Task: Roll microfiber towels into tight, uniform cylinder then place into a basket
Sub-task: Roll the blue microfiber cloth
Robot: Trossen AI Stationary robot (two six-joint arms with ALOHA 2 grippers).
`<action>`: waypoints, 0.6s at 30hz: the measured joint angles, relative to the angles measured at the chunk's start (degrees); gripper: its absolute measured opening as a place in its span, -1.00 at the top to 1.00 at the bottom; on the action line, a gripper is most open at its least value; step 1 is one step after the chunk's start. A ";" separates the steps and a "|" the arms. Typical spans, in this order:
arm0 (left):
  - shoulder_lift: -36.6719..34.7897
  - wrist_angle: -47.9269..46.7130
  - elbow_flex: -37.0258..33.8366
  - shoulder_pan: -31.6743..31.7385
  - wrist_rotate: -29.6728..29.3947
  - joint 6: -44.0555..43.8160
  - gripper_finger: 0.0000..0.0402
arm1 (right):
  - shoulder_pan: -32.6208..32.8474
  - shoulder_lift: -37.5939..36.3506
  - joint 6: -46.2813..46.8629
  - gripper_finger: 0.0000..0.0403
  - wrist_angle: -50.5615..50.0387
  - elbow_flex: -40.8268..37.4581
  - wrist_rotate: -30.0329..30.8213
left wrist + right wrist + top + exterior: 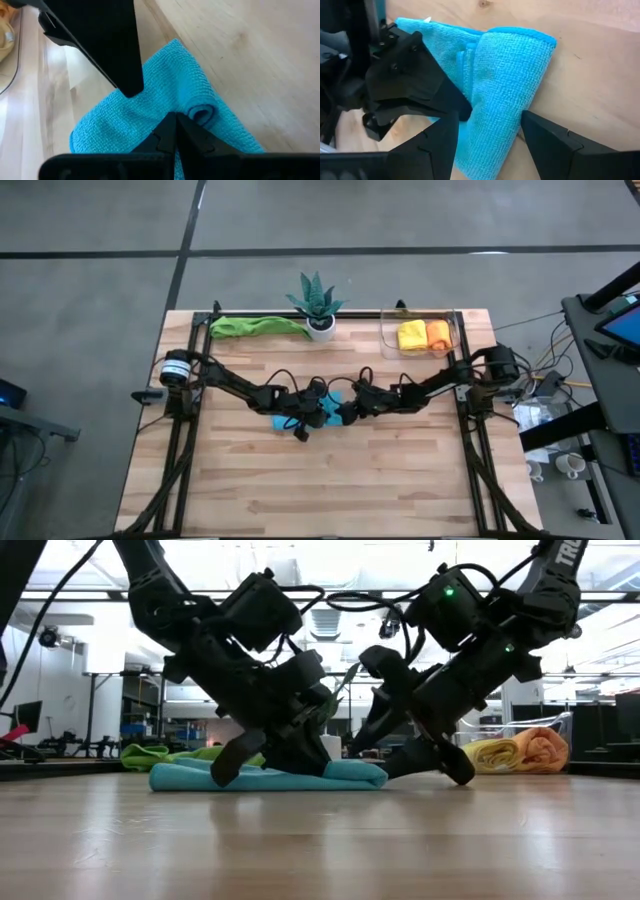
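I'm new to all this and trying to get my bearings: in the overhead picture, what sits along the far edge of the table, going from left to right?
Green towel → potted plant → clear basket, holding a yellow towel roll and then an orange towel roll.

A pale wooden plank tabletop stands on a grey concrete floor crossed by dark seams. Beyond its far edge, the room shows bright ceiling lights, a white wall and dark equipment stands.
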 joint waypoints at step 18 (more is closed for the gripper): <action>0.11 0.73 -0.04 0.07 -1.25 -0.04 1.00 | 0.00 1.20 -4.01 0.61 -7.72 4.83 1.60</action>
